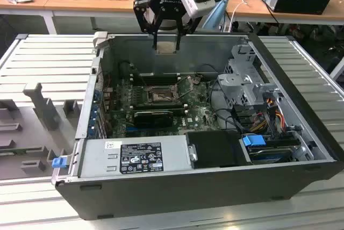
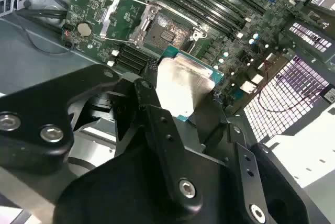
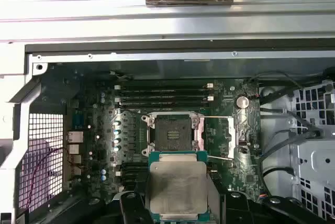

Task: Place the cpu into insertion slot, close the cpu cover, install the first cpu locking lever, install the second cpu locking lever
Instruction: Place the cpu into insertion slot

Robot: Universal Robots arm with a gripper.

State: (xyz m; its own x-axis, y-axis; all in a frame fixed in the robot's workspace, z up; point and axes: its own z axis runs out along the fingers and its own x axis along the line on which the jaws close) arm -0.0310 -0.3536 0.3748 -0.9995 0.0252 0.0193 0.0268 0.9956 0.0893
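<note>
End effector (image 1: pixel 164 41) clenched on the cpu (image 3: pixel 178 186), held flat at upper centre of the exterior view, well clear above the board. Insertion slot (image 1: pixel 159 96) lies directly below, mid-frame, unfilled.

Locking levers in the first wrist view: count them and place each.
2. One lever lies on the insertion slot's side nearest the memory slots; the other on the opposite side, nearest the held cpu. None seems hidden.
</note>
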